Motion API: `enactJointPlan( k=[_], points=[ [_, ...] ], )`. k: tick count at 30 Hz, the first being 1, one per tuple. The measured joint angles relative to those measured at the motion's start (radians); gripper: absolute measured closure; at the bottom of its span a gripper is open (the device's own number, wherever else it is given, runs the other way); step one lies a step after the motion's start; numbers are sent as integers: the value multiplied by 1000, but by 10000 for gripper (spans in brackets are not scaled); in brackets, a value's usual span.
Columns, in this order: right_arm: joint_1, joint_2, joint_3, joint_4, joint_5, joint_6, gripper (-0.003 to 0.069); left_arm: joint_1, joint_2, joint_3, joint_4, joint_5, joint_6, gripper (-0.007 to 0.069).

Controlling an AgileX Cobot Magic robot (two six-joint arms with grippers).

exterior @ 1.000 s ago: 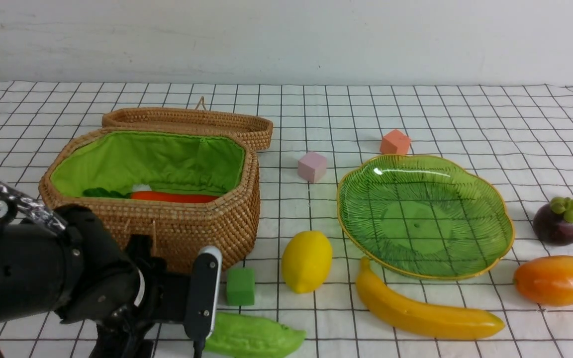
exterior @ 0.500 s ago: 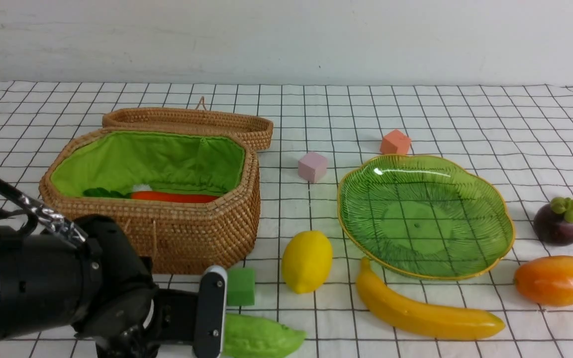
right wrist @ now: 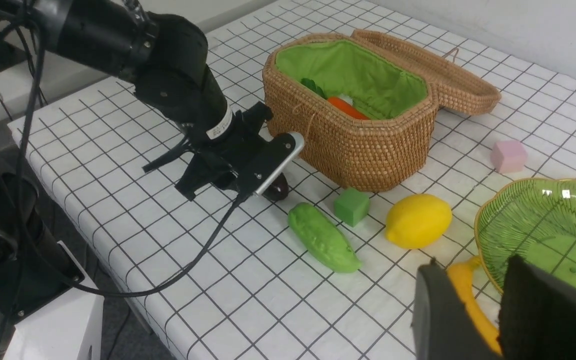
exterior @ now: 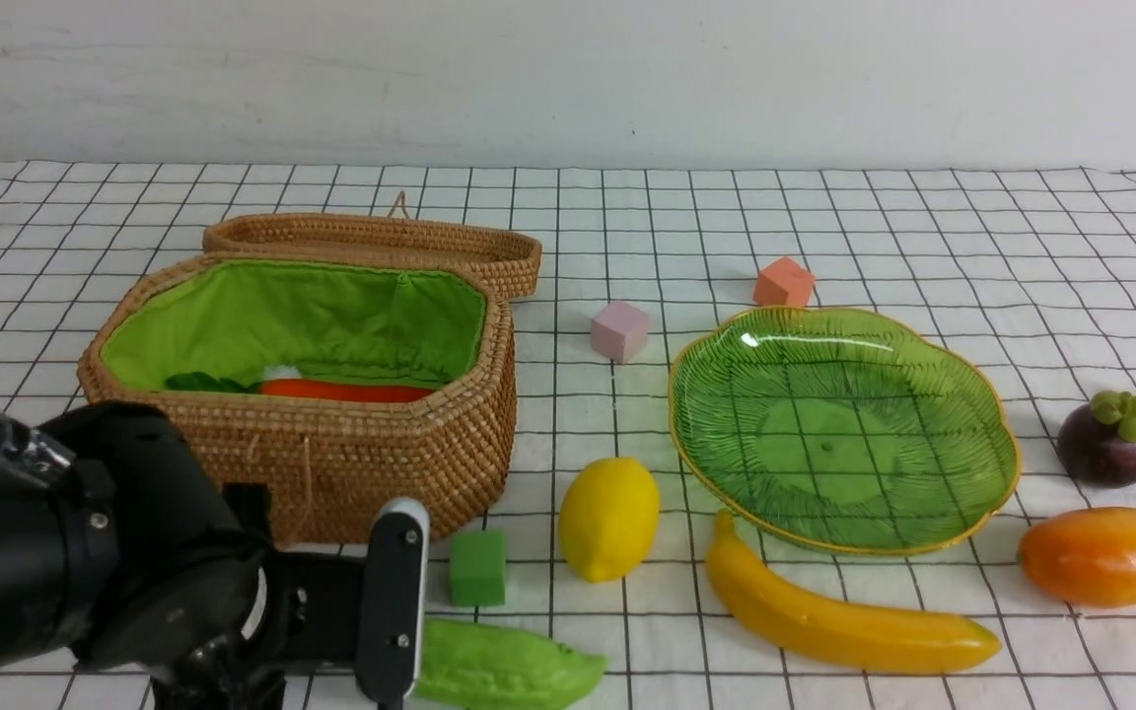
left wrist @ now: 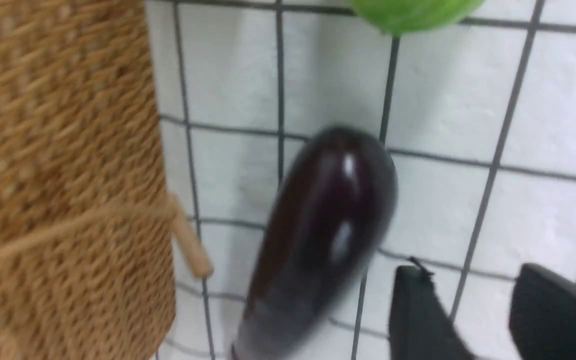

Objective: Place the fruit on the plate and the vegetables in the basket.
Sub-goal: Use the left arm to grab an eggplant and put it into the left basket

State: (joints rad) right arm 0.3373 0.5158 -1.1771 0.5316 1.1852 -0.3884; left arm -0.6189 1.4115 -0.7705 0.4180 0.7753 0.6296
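So the eggplant (left wrist: 318,235) isn't in the basket (exterior: 381,463) yet. It looks to be lying on the worktop just beside the basket's front wall, and from the front you can't see it at all because the left arm hides it. It's smeared in the left wrist view, so either it or the camera is moving, can't say which.

What changed: half a second back the left arm had dipped lower and swung toward the gourd (exterior: 499,675). Now it's pulled back up and away a bit. The left claw (left wrist: 468,280) has its fingers spread with only bare cloth between them, and the eggplant sits off to one side rather than in the gap. My read is that the grab didn't take and it needs to line up again.

Nothing else has budged. The carrot (exterior: 346,391) is already in the basket, and the gourd is near the front edge. The plate (exterior: 923,544) has no fruit on it, with the lemon (exterior: 607,518), banana (exterior: 839,616), mango (exterior: 1110,554) and mangosteen (exterior: 1105,449) all lying around it. The right claw (right wrist: 473,265) hangs partly spread, gripping nothing. Early days, basically.
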Motion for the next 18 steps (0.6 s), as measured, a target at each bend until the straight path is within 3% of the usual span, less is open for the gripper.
enactJointPlan(
  k=[3, 4, 6, 10, 15, 18],
  points=[
    [0, 0, 0, 0, 0, 0, 445, 24, -15, 0, 7, 8, 0, 184],
    [0, 0, 0, 0, 0, 0, 445, 27, -15, 0, 5, 3, 0, 177],
    [0, 0, 0, 0, 0, 0, 445, 90, -9, 0, -21, -49, 0, 103],
    [0, 0, 0, 0, 0, 0, 445, 145, 6, 0, -84, -142, 33, 74],
    [0, 0, 0, 0, -3, 0, 445, 152, 60, 0, -175, -184, 212, 74],
    [0, 0, 0, 0, -3, 0, 445, 152, 100, 0, -187, -189, 255, 74]
  ],
)
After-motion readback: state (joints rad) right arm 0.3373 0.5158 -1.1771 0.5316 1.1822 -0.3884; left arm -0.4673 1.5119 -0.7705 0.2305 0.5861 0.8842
